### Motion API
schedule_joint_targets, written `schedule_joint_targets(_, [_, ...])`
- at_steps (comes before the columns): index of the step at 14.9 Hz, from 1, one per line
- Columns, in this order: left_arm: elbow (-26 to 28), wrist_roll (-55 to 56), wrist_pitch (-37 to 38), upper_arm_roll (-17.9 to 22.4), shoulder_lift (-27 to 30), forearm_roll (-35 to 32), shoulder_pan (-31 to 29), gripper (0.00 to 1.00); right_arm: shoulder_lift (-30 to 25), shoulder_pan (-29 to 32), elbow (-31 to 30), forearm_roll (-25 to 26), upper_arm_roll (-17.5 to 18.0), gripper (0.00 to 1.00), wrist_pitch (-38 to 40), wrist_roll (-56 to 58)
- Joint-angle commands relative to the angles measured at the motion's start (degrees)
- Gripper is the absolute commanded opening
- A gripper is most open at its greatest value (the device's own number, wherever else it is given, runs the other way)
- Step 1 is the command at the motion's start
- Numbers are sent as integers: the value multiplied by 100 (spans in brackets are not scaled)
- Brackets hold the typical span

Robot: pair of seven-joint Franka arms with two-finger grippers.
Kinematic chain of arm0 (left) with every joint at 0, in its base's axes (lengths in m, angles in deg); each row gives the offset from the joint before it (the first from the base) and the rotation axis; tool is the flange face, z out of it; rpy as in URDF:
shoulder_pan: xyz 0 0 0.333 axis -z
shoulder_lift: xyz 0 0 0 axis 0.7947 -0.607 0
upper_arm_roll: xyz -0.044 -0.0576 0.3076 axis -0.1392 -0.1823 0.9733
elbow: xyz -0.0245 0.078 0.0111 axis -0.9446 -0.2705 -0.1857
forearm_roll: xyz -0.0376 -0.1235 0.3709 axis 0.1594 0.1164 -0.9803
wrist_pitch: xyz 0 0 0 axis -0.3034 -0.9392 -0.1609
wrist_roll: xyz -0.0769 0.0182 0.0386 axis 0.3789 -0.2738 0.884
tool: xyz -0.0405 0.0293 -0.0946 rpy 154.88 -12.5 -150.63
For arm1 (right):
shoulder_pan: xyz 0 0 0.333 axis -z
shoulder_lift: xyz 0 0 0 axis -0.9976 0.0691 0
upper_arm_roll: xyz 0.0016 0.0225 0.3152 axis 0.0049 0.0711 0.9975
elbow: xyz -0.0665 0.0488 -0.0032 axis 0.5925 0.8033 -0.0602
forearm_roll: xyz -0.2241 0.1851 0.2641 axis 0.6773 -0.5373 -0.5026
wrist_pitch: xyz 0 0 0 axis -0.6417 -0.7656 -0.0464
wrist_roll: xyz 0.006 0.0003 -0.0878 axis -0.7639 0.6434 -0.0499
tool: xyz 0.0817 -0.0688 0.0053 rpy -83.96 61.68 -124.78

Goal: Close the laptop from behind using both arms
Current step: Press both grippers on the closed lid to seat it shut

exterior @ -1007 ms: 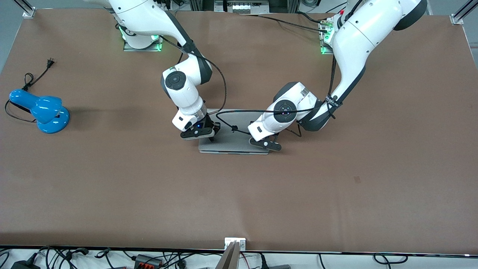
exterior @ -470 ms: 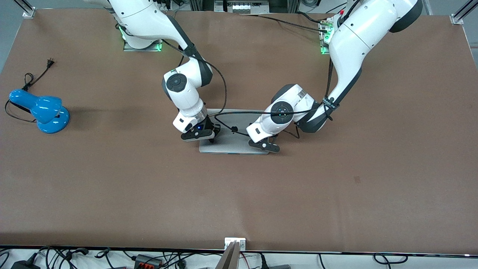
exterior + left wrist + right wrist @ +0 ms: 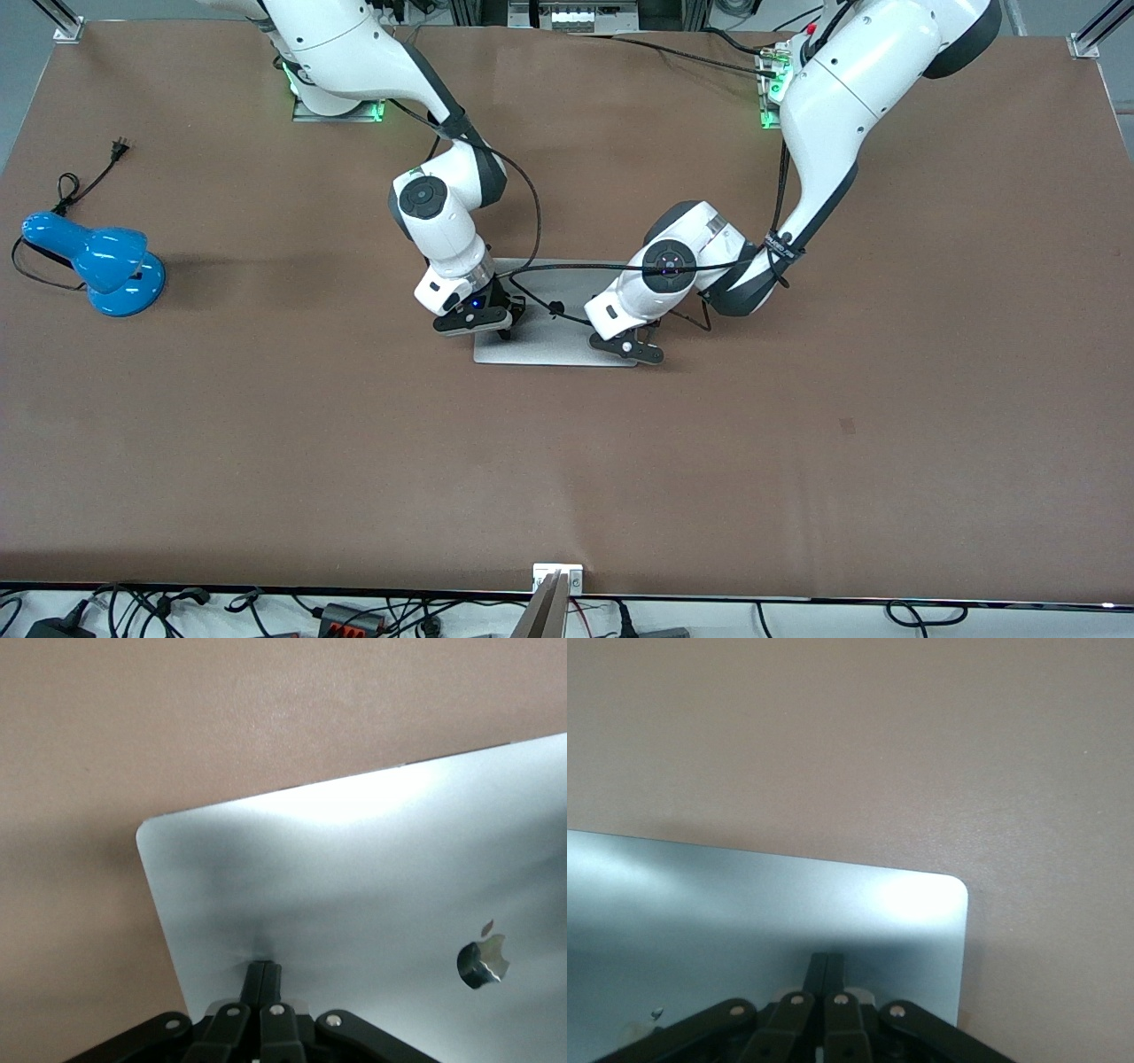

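The silver-grey laptop [image 3: 554, 347] lies in the middle of the table with its lid down flat; keyboard and screen are hidden. My left gripper [image 3: 631, 342] is shut, fingertips touching the lid near the corner toward the left arm's end. In the left wrist view the shut gripper [image 3: 264, 971] rests on the lid [image 3: 354, 868] beside the apple logo [image 3: 483, 961]. My right gripper [image 3: 496, 324] is shut and touches the lid near the corner toward the right arm's end. In the right wrist view, my right gripper [image 3: 827, 962] rests on the lid [image 3: 744, 904].
A blue desk lamp [image 3: 97, 261] with its black cord [image 3: 84, 182] stands at the right arm's end of the table. Black arm cables [image 3: 549, 306] hang over the lid. Bare brown tabletop [image 3: 567, 470] surrounds the laptop.
The lid has come down the last bit and now lies flat. Both grippers have gone down with it.
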Motion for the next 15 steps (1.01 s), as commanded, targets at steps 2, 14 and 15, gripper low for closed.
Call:
schedule_joint_targets(2, [-171, 158, -75, 53, -177, -208, 117, 0, 188, -86, 122, 54, -47, 0, -121, 23])
schedule_joint_targets(14, [-241, 158, 109, 79, -45, -208, 29, 0, -67, -77, 691, 124, -239, 0, 1465, 102])
schedule_joint_targets(15, [-241, 158, 118, 79, -19, -208, 21, 0, -93, -77, 928, 185, -275, 0, 1905, 111])
